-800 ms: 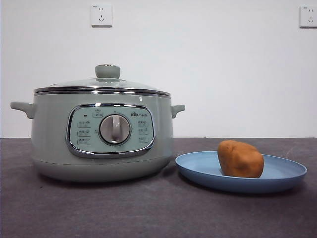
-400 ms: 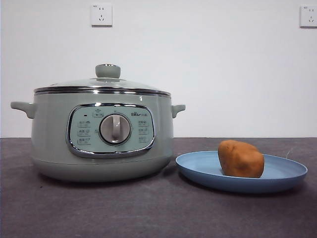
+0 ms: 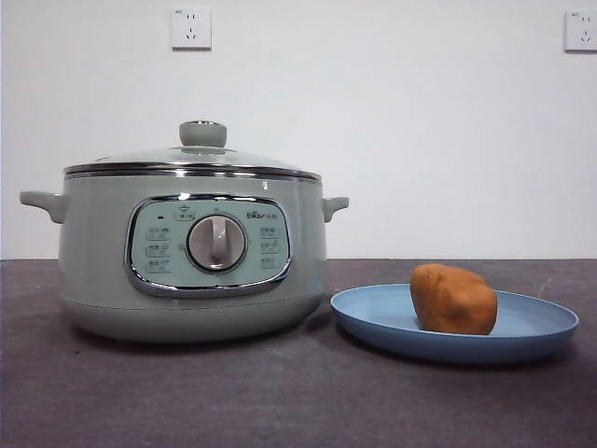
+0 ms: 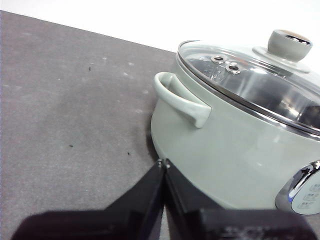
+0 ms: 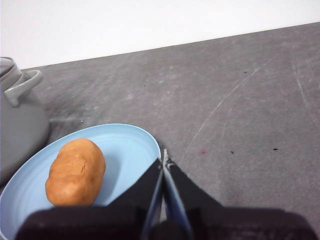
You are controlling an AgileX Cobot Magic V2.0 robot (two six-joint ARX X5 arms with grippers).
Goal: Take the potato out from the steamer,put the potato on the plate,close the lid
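grey table (image 3: pixel 280 401): left gripper (image 4: pixel 163 164), right gripper (image 5: pixel 164 159) jaws closed (empty).

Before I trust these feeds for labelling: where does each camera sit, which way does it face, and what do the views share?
Front view: low at table height, looking level at the steamer, the lid and the potato on the plate; no robot part shows.
Left wrist view: on the left arm, facing the steamer's side; left gripper shut.
Right wrist view: on the right arm, looking down at the potato; right gripper shut.
Shared: all three show the steamer.
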